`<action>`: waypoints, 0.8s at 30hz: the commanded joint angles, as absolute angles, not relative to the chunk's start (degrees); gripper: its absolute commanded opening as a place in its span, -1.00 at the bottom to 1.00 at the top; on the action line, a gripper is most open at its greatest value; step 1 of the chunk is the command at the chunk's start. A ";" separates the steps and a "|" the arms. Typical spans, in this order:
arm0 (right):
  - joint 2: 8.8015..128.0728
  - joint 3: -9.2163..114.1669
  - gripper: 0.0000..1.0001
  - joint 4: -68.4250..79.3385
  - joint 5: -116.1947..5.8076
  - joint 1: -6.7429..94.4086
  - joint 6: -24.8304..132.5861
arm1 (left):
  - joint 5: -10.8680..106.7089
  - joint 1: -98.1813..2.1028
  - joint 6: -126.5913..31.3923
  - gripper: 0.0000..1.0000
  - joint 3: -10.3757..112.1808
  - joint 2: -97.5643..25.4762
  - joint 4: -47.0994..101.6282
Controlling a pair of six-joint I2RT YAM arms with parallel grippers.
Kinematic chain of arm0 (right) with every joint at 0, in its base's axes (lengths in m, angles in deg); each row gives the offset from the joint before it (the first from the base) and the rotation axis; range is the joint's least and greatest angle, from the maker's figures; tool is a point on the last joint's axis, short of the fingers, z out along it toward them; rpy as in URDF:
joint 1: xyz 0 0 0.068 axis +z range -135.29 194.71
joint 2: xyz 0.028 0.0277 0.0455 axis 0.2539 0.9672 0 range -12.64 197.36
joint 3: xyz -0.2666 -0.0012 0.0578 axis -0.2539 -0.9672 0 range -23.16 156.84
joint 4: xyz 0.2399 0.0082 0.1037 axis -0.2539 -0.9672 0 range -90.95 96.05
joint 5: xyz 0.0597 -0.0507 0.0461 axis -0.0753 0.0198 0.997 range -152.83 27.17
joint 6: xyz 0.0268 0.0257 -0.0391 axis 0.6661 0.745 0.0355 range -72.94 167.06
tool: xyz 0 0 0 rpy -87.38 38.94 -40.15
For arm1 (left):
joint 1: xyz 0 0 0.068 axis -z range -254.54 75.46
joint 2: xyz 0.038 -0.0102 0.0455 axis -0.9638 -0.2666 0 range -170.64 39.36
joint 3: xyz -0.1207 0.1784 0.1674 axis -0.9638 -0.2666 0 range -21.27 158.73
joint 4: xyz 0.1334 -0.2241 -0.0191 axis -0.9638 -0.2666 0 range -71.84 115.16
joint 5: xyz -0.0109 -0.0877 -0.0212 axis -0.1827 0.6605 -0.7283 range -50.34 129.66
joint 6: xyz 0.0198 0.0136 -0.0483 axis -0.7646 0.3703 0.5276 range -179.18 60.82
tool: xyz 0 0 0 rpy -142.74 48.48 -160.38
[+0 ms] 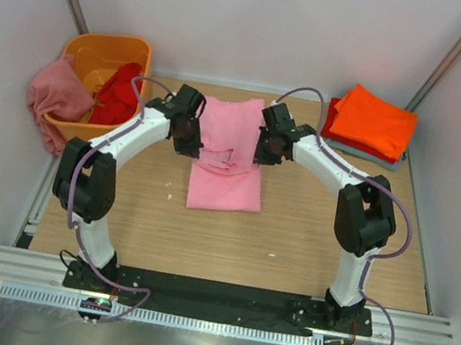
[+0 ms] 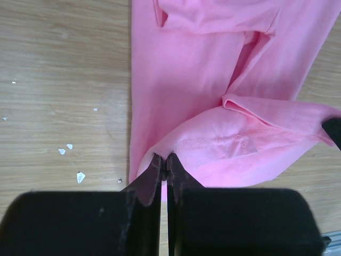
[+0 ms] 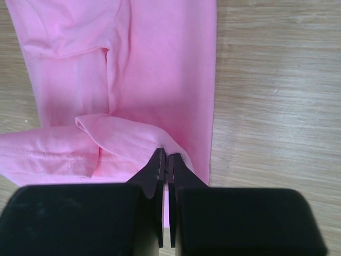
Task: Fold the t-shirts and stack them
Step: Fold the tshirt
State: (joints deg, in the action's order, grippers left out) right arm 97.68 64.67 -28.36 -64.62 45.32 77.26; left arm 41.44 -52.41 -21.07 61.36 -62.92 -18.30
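- The light pink shirt [image 1: 227, 181] lies long and narrow in the middle of the counter [image 1: 318, 233], between the two arms.
- The left pincer [image 2: 165, 162] is clamped on a raised fold at the shirt's left edge. The right pincer [image 3: 166, 160] is clamped the same way on the right edge.
- Only the fingertips hold thin cloth, so one side could slip free and skew the fold.
- Uneven travel of the arms would likely twist the edge and let the tucked sleeves spill out.
- Pulling too far could drag the whole shirt across the wood.
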 commanded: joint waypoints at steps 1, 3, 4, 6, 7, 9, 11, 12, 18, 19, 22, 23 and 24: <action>98.27 67.89 -0.97 -27.87 -64.15 44.85 76.07 | 42.30 -53.27 -22.79 -1.00 64.16 -64.78 -17.47; 98.97 68.33 -0.98 -27.70 -64.15 44.59 76.15 | 42.47 -53.62 -22.79 -1.00 64.78 -65.92 -17.20; 99.93 68.60 -0.98 -27.78 -64.07 44.41 76.16 | 42.65 -53.71 -22.79 -1.00 64.95 -66.54 -16.85; 100.99 69.47 -0.97 -28.05 -64.07 43.89 76.07 | 43.35 -54.15 -22.79 -1.00 65.74 -68.56 -16.50; 102.22 70.17 -0.97 -28.14 -64.07 43.71 76.24 | 43.44 -54.24 -22.88 -1.00 66.09 -69.26 -16.33; 103.37 70.62 -0.97 -28.14 -63.89 43.18 76.16 | 44.05 -54.67 -22.97 -1.00 67.15 -71.55 -16.32; 105.04 71.76 -0.97 -28.66 -64.24 42.74 76.51 | 44.40 -55.11 -23.06 -0.94 68.47 -73.04 -16.24; 105.48 72.20 -0.98 -28.93 -64.33 42.31 76.68 | 44.67 -55.46 -23.14 -0.89 69.17 -74.53 -16.24; 109.78 78.87 0.20 -31.55 -63.54 40.81 76.42 | 44.76 -57.04 -24.28 -0.15 77.86 -79.11 -19.04; 110.05 81.58 0.32 -32.44 -63.54 40.37 76.07 | 44.58 -57.22 -24.55 0.07 81.18 -80.07 -21.22; 109.27 85.11 0.43 -34.90 -64.15 39.49 75.45 | 42.57 -57.22 -26.22 0.23 86.73 -79.74 -25.28; 108.48 85.38 0.44 -35.43 -64.67 39.49 75.36 | 41.86 -57.22 -26.57 0.25 87.36 -79.12 -25.98; 106.56 85.47 0.44 -36.22 -66.42 39.32 75.19 | 41.07 -57.22 -27.09 0.25 87.71 -78.24 -26.86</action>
State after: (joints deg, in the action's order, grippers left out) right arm 111.32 81.79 -33.65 -63.98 39.94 76.43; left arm 42.88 -56.95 -24.42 83.88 -81.45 -22.48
